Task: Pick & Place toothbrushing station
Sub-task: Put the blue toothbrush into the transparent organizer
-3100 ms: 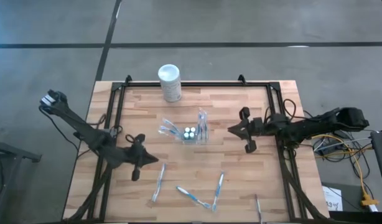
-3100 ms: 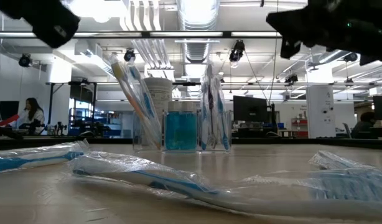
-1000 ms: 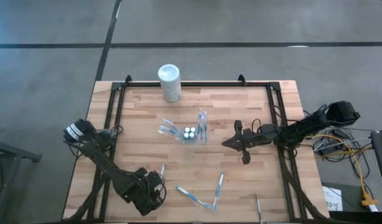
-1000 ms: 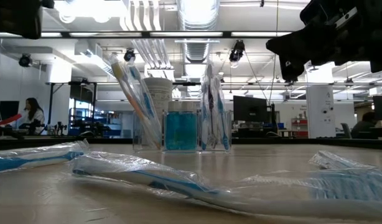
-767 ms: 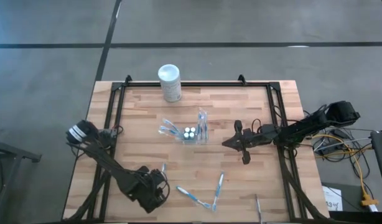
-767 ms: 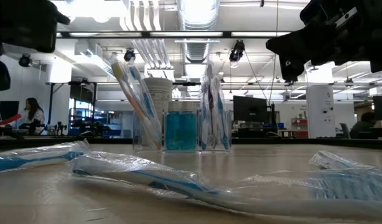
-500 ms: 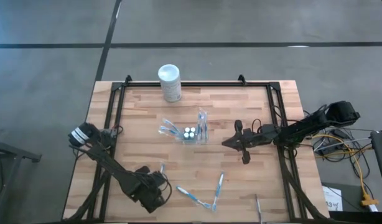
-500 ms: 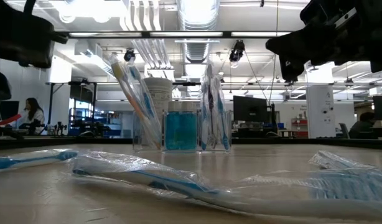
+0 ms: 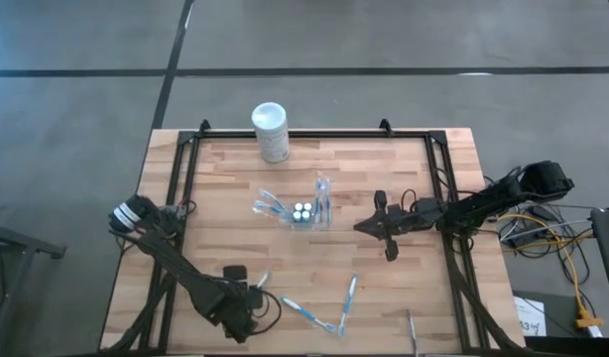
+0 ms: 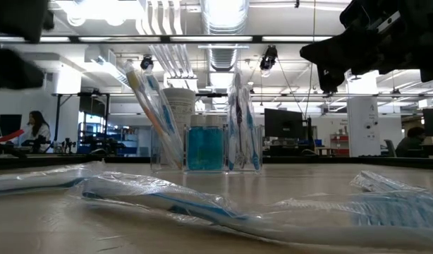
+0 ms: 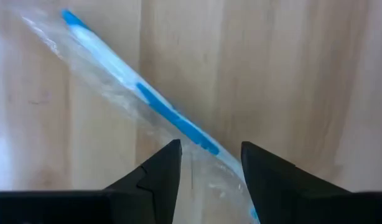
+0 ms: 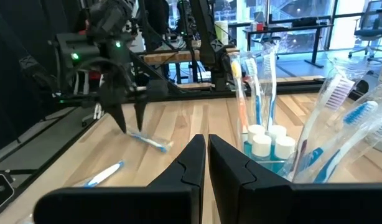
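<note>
Straddling a wrapped toothbrush with parted fingers, the left gripper is gripping nothing yet. Closed and empty, the right gripper is hovering beside the toothbrushing station at mid-table, already holding several brushes. Loose toothbrushes are remaining, so the task appears unfinished.

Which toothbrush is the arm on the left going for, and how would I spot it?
Start at the wooden table and go to its near left part, where the left gripper hangs. The wrapped toothbrush lies flat between its open fingers. Unlike the brushes standing in the clear holder mid-table, it lies alone, nearest the left edge.
</note>
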Controlling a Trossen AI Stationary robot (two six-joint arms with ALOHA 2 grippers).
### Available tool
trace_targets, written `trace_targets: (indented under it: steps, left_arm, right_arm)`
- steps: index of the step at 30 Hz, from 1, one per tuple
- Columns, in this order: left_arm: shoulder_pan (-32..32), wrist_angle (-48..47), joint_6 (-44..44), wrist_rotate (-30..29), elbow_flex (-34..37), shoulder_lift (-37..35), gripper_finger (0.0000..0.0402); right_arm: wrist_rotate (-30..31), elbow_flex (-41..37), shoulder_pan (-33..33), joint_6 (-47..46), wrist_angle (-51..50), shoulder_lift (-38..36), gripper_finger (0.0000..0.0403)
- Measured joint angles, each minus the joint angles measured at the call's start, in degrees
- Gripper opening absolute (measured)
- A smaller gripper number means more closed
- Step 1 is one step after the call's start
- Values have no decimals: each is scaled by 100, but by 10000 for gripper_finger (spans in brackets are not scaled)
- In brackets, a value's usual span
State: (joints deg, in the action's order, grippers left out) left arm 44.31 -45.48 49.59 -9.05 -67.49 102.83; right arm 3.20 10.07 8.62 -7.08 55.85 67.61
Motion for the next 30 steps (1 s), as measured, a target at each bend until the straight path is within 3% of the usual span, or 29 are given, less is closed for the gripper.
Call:
trace_targets:
  steps: [5, 12, 20, 30]
  left_arm:
    - [-11, -661, -44, -250, -629, -17, 176]
    - [29, -713, 1681, -444, -794, -26, 177]
    - [269, -690, 2844, -653, -626, 13, 177]
    - [267, -620, 2745, -240, -533, 413, 177]
  right_arm:
    - [-4, 0, 0, 1, -3, 0, 18]
    - [-17, 0, 0, -69, -15, 0, 18]
    - [-15, 0, 0, -71, -43, 0, 18]
    - [-13, 0, 0, -49, -39, -2, 18]
